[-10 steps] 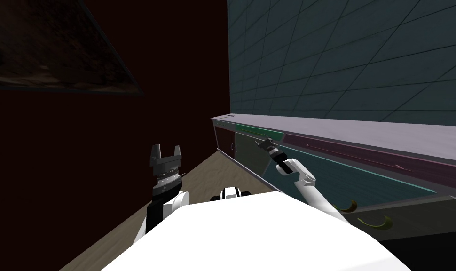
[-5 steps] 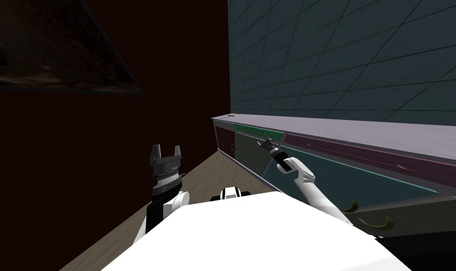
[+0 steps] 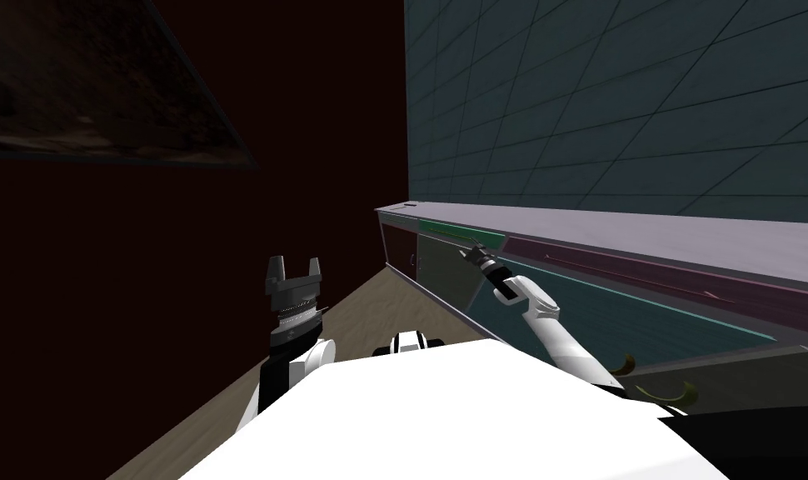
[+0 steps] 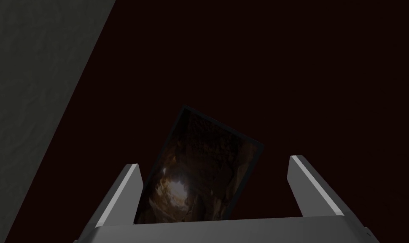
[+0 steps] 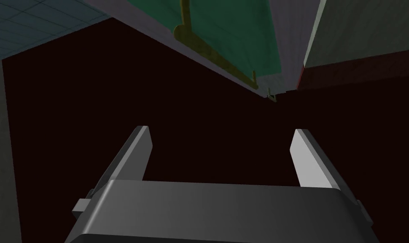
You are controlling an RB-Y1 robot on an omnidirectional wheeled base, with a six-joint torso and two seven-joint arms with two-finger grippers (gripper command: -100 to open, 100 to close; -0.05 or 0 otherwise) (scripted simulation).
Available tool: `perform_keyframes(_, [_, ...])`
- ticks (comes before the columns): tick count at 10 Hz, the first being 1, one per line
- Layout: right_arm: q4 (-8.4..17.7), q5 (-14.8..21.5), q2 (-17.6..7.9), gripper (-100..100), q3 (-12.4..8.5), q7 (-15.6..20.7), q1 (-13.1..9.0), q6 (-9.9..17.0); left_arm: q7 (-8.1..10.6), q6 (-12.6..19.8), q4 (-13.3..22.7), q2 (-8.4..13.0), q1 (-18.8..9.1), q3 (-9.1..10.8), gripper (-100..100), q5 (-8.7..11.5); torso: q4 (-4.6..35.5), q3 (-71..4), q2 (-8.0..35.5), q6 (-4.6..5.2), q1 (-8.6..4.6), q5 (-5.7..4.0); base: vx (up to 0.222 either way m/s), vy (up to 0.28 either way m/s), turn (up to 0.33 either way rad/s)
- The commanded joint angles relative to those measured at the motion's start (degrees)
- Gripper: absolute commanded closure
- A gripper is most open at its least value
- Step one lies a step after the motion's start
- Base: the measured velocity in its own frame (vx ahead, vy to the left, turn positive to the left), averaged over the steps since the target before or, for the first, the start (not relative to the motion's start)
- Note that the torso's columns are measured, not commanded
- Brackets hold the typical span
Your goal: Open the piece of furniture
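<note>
A long low cabinet (image 3: 619,232) with a pale purple top runs along the tiled wall on my right. Its fronts are green (image 3: 461,231), maroon, teal and grey. My right gripper (image 3: 473,249) is stretched out to the green front, open, just short of its thin brass handle. In the right wrist view the green front (image 5: 229,29) and the brass handle (image 5: 212,52) lie beyond the open gripper (image 5: 219,152), with nothing between the fingers. My left gripper (image 3: 293,268) is raised beside my chest, away from the cabinet, and stands open (image 4: 214,185) and empty.
A grey front (image 3: 727,375) with two curved brass handles juts out at the cabinet's near end, close to my right arm. A dark red wall (image 3: 311,150) closes the left side. A strip of wooden floor (image 3: 365,321) runs between wall and cabinet.
My right arm has reached slightly farther along the cabinet, bringing the gripper a little closer to the green front's handle. The left arm has not moved.
</note>
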Motion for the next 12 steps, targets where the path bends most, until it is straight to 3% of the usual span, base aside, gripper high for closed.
perform_keyframes(1, [2.3, 1.4, -1.0, -100, -0.4, 3.6, -1.2, 0.9, 0.00, 0.0, 0.0, 0.0, 0.0, 0.00, 0, 0.0, 0.0, 0.0, 0.0, -0.01, 0.02, 0.00, -0.001, 0.014, 0.000])
perform_keyframes(6, [7.9, 5.1, -4.2, -100, -1.5, 12.3, -4.2, 2.8, 0.00, 0.0, 0.0, 0.0, 0.0, 0.00, 0, 0.0, 0.0, 0.0, 0.0, 0.00, 0.01, 0.00, -0.002, 0.016, -0.007])
perform_keyframes(9, [9.5, 6.4, -5.4, -100, -1.9, 15.2, -5.1, 3.3, 0.00, 0.0, 0.0, 0.0, 0.0, 0.00, 0, 0.0, 0.0, 0.0, 0.0, 0.00, -0.01, 0.00, 0.003, 0.014, -0.003])
perform_keyframes(10, [9.4, 6.1, -5.4, -100, -1.7, 14.4, -5.1, 3.2, 0.00, 0.0, 0.0, 0.0, 0.0, 0.00, 0, 0.0, 0.0, 0.0, 0.0, 0.00, -0.01, -0.01, 0.000, 0.000, 0.000])
perform_keyframes(11, [12.3, 6.9, -5.1, -100, 1.1, 12.6, -8.0, 6.1, 0.00, 0.0, 0.0, 0.0, 0.0, 0.00, 0, 0.0, 0.0, 0.0, 0.0, 0.00, -0.02, -0.01, -0.066, -0.174, 0.378])
perform_keyframes(12, [12.3, 6.9, -5.1, -100, 2.7, 12.6, -8.9, 7.6, 0.00, 0.0, 0.0, 0.0, 0.0, 0.01, 0, 0.0, 0.0, 0.1, 0.1, -0.11, -0.51, -0.13, -0.079, -0.243, 0.333])
